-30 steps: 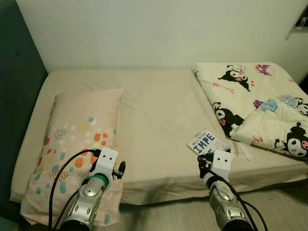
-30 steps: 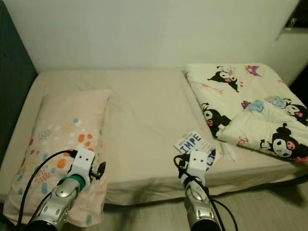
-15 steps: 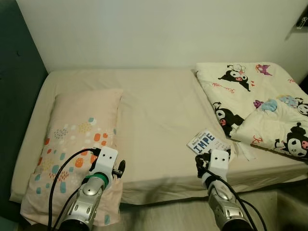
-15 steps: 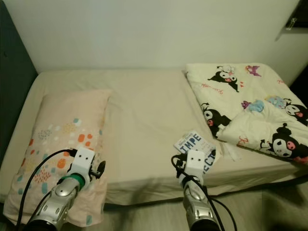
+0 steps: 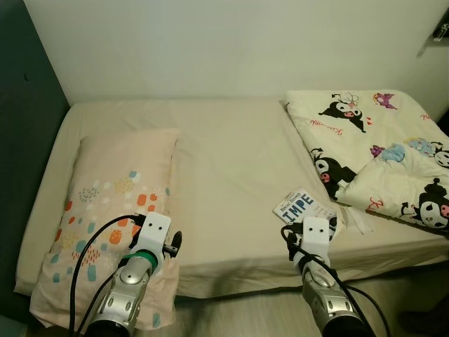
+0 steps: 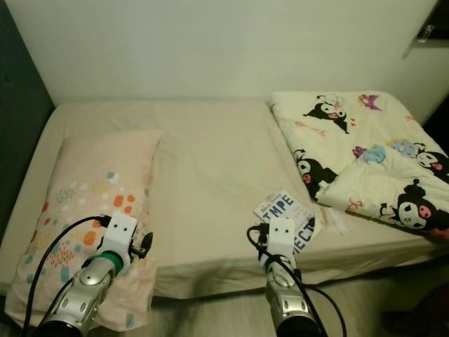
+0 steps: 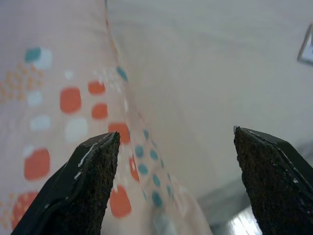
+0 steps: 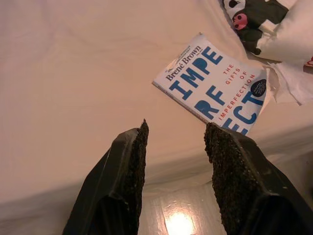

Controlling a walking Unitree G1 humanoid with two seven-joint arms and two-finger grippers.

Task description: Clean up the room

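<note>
Shifted slightly to the left since a second ago, the right gripper (image 8: 176,161) hovers over the near edge of the cream-sheeted bed (image 5: 231,161), its black fingers a little apart and empty. At its 1 o'clock lies the white paperback book with blue lettering (image 8: 215,90), flat on the sheet, just short of the cartoon-printed cream quilt (image 5: 379,154). The left gripper (image 7: 176,181), fingers spread wide, hangs above the pale pink pillow with orange and teal dots (image 5: 112,203).
</note>
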